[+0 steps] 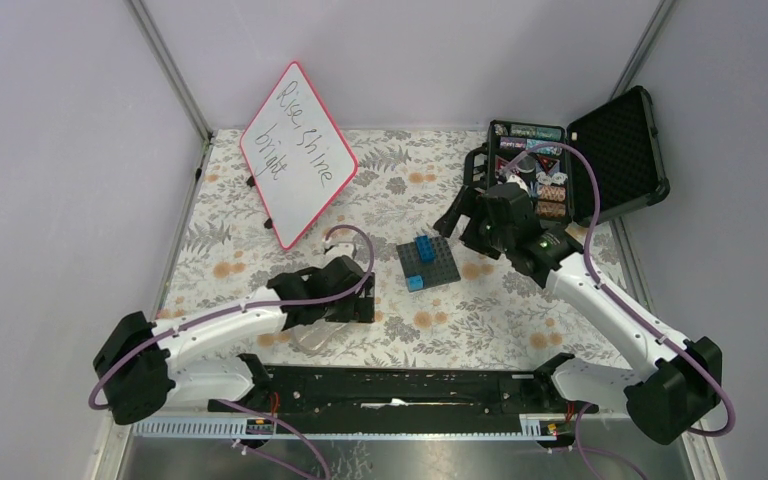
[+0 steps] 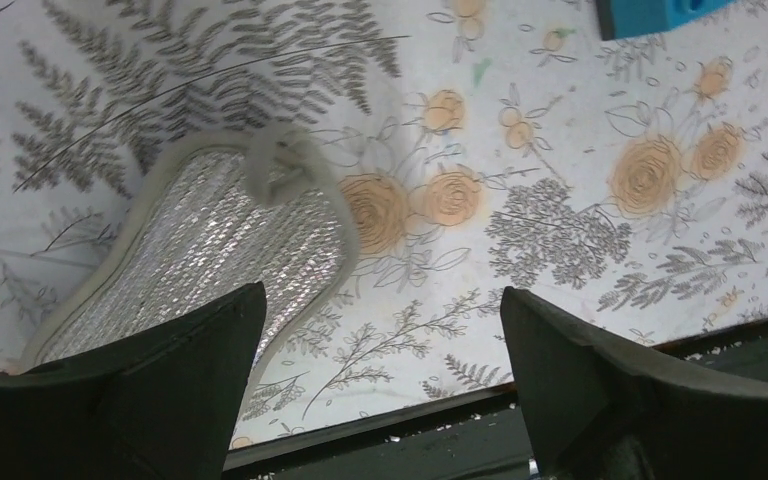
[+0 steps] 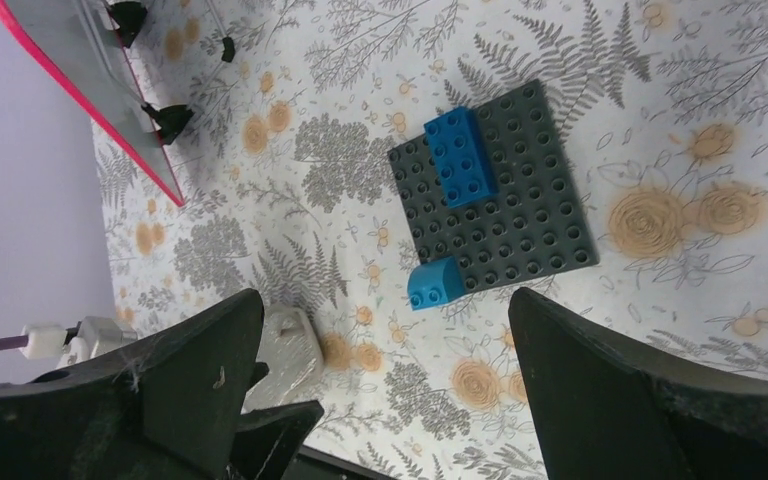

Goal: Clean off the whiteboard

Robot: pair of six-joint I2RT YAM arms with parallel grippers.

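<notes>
2 arms, 2 grippers, both empty. My left gripper (image 2: pixel 385 300) has its jaws spread as wide as they go w/ nothing between them, only the floral table (image 2: pixel 560 200) below. It hangs low near the front edge. 1 silvery mesh pad (image 2: pixel 210 250) w/ a grey border lies flat on the table; its near end is hidden behind one finger of that gripper, so I can't tell if they touch.

My right gripper (image 3: pixel 385 305) is also fully spread and holds nothing. It sits higher, toward the right-centre of the table, looking down on 1 dark baseplate (image 3: pixel 495 205). Blue bricks: 2. 1 long brick (image 3: pixel 460 155) is on the plate by its far edge, and 1 small rounded brick (image 3: pixel 435 283) sits on the plate's near corner.

The whiteboard (image 1: pixel 298 152): 1, at the far-left of the table, well apart from both grippers. It stands tilted, red-pink frame, 2 black feet showing at its lower edge in the right wrist view. Black handwriting on it, 2 lines, 3 words: "Rise, Shine" over "bright".

1 black case (image 1: pixel 580 160) at far right, lid up, foam lining showing, small items inside too small to count.
</notes>
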